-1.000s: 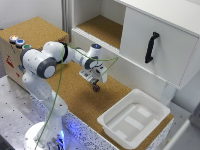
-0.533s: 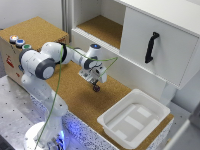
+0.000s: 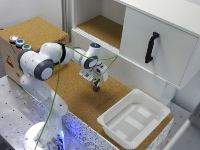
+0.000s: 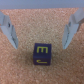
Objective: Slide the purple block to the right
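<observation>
The purple block [image 4: 43, 55] is a small dark cube with yellow markings, lying on the cork surface. In the wrist view it sits between the two fingers [image 4: 11, 34], closer to the tips, with clear gaps on both sides. My gripper [image 4: 39, 48] is open and holds nothing. In the exterior view the gripper [image 3: 95, 86] points straight down at the cork board's middle, low over the surface, and the block is visible just below its fingers.
A white tray [image 3: 131, 136] rests on the cork at the exterior view's right. Behind the gripper stands a white cabinet with an open shelf [image 3: 102, 29] and a door with a black handle [image 3: 151, 46]. A cork-topped box with buttons [image 3: 19, 42] stands at the left.
</observation>
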Available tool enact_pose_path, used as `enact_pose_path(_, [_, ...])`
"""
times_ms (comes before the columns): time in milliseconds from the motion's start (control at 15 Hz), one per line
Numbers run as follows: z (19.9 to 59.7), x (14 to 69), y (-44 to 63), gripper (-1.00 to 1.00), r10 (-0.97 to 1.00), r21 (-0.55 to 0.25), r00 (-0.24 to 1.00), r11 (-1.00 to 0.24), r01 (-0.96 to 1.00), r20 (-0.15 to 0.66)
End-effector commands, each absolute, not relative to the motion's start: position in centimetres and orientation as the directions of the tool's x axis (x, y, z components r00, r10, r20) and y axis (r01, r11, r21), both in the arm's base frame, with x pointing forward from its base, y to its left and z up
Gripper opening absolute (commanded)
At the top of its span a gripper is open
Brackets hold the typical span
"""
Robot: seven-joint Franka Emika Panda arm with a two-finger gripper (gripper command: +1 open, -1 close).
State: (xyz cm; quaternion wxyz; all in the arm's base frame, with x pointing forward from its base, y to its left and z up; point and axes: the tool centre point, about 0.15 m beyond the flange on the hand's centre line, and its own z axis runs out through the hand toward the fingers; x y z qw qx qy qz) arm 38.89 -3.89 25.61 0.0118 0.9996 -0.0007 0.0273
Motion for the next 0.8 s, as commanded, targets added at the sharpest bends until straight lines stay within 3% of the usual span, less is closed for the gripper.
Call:
enact_pose_path(0, [21.3,39.6,-6.5,1.00,0.030,-0.100,1.000,-0.995,0.029,-0.008])
enact_pose_path(533, [20.6,41.0,-2.2,1.00,0.089,-0.029,0.996,-0.996,0.089,0.017])
enact_pose_path(600, [20.6,41.0,-1.8,-1.00,0.087,-0.015,0.996,-0.996,0.088,0.025])
enact_pose_path(733, [20.6,40.9,-1.3,-1.00,0.085,-0.001,0.996,-0.996,0.085,0.024])
